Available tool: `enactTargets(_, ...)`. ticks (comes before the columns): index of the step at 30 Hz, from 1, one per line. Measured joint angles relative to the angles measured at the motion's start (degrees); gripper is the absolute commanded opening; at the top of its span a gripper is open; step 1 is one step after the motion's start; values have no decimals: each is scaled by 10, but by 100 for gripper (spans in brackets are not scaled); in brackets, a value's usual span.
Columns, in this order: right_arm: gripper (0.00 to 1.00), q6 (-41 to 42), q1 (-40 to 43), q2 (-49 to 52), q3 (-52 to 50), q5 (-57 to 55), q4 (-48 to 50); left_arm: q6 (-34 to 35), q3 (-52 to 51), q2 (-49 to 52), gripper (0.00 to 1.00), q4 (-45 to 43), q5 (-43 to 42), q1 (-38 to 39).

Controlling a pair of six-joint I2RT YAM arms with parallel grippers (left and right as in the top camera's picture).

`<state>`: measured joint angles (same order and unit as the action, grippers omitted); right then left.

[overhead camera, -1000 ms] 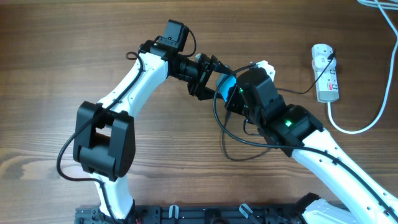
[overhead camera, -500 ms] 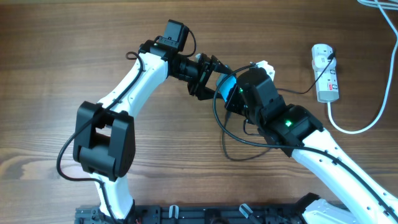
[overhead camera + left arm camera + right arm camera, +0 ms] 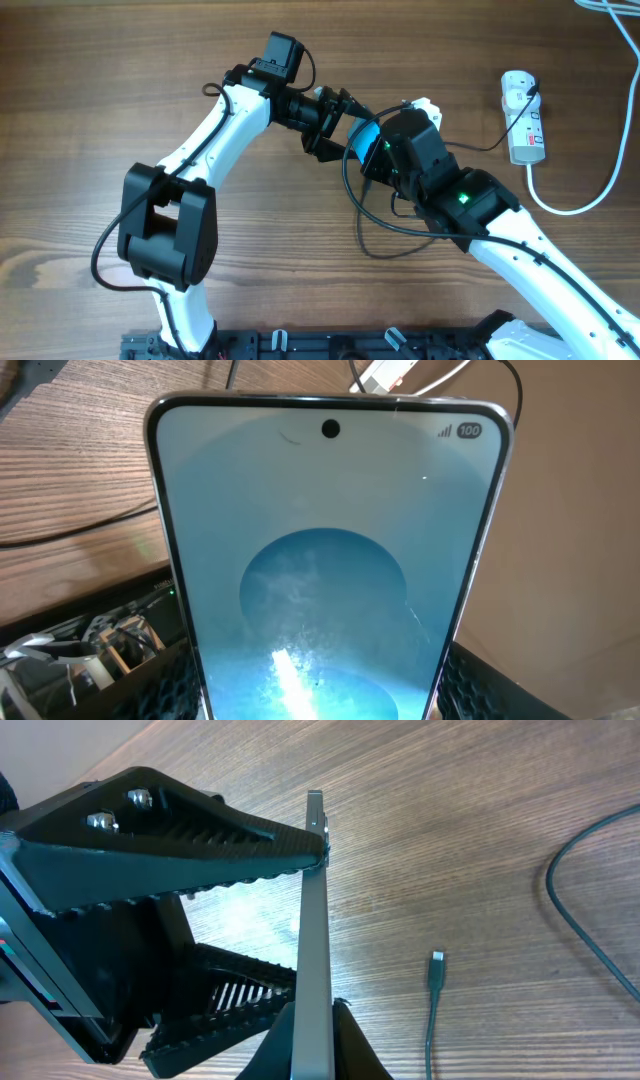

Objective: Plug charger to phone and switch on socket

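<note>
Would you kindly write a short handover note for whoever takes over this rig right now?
The left claw is open by the phone, whose screen is lit.
The right claw has a finger on either side of the phone's edge. It clamps the phone.
The charger plug lies free on the table, in neither claw.
The socket lies at the table's right side. Its switch state is unreadable.
Done: the phone is gripped.
Left to do: pick up the plug, insert it into the phone, switch on the socket.
</note>
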<state>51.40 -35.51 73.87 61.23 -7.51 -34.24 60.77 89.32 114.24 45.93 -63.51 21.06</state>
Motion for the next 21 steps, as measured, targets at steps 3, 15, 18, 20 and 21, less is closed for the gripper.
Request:
enactTargets(3, 4, 52, -1, 0, 0, 2, -2, 2, 0, 0, 100, -2, -4, 0)
enactTargets(15, 4, 381, -1, -87, 1, -80, -31, 2, 0, 0, 99, -2, -5, 0)
enactTargets(18, 4, 504, -1, -81, 1, -75, -80, 2, 0, 0, 98, -2, -23, 0)
enactTargets(20, 4, 551, -1, -68, 1, -58, -82, 6, 0, 0, 91, -2, -33, 0)
enactTargets(21, 4, 567, -1, -63, 1, -50, -82, 11, 0, 0, 88, -2, -37, 0)
